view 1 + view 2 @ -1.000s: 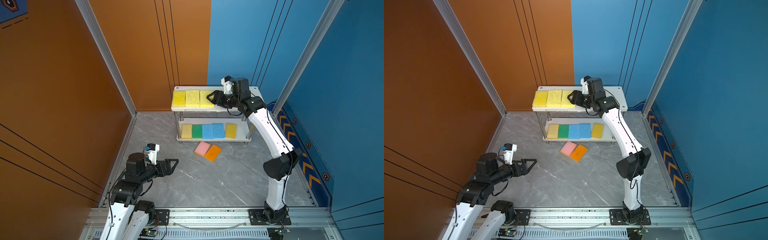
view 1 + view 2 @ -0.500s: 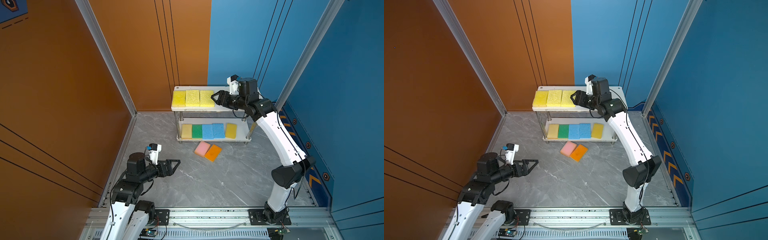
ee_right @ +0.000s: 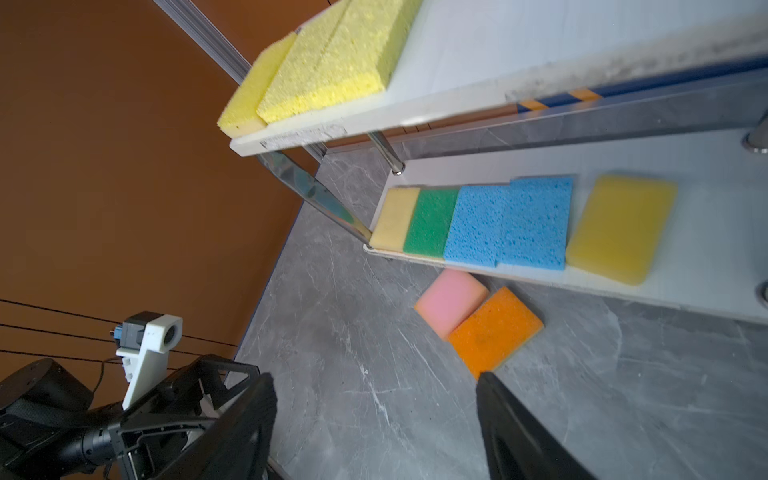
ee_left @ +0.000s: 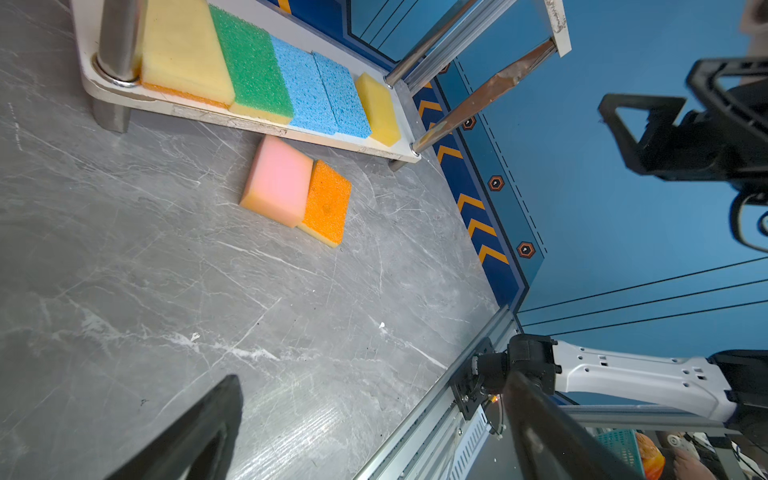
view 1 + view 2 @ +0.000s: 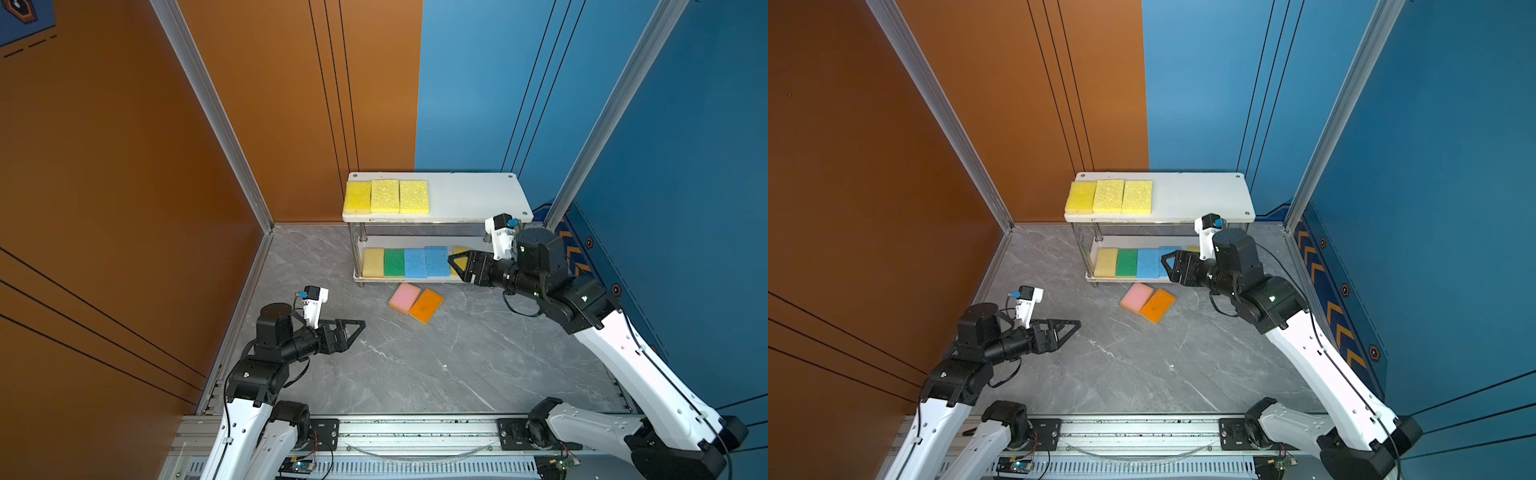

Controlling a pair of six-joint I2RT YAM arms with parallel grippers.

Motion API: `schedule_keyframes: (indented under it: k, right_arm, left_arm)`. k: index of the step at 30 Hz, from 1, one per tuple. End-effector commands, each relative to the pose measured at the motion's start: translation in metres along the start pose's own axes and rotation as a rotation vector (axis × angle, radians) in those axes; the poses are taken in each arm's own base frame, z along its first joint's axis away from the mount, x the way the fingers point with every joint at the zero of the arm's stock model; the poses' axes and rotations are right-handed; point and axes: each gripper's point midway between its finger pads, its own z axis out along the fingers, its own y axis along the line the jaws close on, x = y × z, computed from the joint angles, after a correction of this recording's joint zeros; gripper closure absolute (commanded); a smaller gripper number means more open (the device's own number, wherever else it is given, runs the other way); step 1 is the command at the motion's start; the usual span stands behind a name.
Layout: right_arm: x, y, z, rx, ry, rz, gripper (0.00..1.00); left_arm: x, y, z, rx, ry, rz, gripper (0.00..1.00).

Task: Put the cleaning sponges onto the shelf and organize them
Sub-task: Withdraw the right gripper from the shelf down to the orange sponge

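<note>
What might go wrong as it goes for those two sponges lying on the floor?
The pink sponge and orange sponge lie touching, so grabbing one may drag the other. They also sit close to the lower board of the shelf; the open right gripper could bump it on the way down.

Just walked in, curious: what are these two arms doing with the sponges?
They are stocking the shelf. Three yellow sponges sit on its top board, five more on the lower. The pink sponge and orange sponge lie on the floor in front. Both the left gripper and right gripper are open and empty.
</note>
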Motion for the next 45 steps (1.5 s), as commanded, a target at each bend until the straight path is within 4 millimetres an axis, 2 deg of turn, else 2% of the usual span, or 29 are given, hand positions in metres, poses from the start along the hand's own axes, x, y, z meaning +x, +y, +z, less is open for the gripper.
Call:
schedule_keyframes:
  k: [1, 3, 6, 9, 11, 15, 20, 25, 28, 31, 33, 35, 39, 45]
  right_arm:
    - [0.041, -0.029, 0.009, 0.069, 0.025, 0.085, 0.21]
    - [0.075, -0.045, 0.021, 0.084, 0.077, 0.125, 0.2]
    - [0.11, -0.06, 0.041, 0.102, 0.125, 0.162, 0.2]
    - [0.131, -0.067, 0.066, 0.093, 0.144, 0.211, 0.2]
    - [0.146, -0.064, 0.082, 0.091, 0.182, 0.204, 0.21]
    - [0.163, -0.073, 0.114, 0.16, 0.253, 0.179, 0.21]
    - [0.171, -0.082, 0.145, 0.199, 0.282, 0.18, 0.21]
    - [0.179, -0.099, 0.165, 0.249, 0.284, 0.211, 0.23]
    - [0.183, -0.112, 0.175, 0.286, 0.291, 0.24, 0.27]
    - [0.187, -0.116, 0.184, 0.296, 0.293, 0.258, 0.33]
    - [0.177, -0.129, 0.188, 0.334, 0.262, 0.277, 0.36]
    - [0.175, -0.134, 0.192, 0.351, 0.257, 0.282, 0.4]
    - [0.171, -0.139, 0.2, 0.37, 0.249, 0.293, 0.47]
    - [0.17, -0.144, 0.21, 0.389, 0.253, 0.303, 0.5]
  left_arm:
    - [0.001, -0.005, 0.004, 0.056, 0.017, -0.007, 0.02]
    - [0.003, -0.004, 0.008, 0.068, 0.037, -0.022, 0.02]
    - [0.006, 0.0, 0.014, 0.06, 0.065, -0.043, 0.02]
    - [0.009, 0.005, 0.02, 0.048, 0.091, -0.062, 0.02]
    - [0.011, 0.005, 0.021, 0.05, 0.102, -0.066, 0.02]
    - [0.011, 0.004, 0.02, 0.05, 0.094, -0.056, 0.02]
    - [0.011, 0.002, 0.019, 0.052, 0.089, -0.048, 0.02]
    - [0.011, 0.001, 0.018, 0.057, 0.09, -0.046, 0.02]
    - [0.011, 0.0, 0.018, 0.06, 0.089, -0.043, 0.02]
    - [0.011, -0.002, 0.017, 0.064, 0.087, -0.039, 0.02]
    - [0.011, -0.002, 0.017, 0.065, 0.085, -0.036, 0.02]
    - [0.01, -0.003, 0.016, 0.068, 0.083, -0.034, 0.02]
    - [0.011, -0.004, 0.015, 0.07, 0.081, -0.031, 0.02]
    - [0.01, -0.005, 0.015, 0.072, 0.077, -0.025, 0.02]
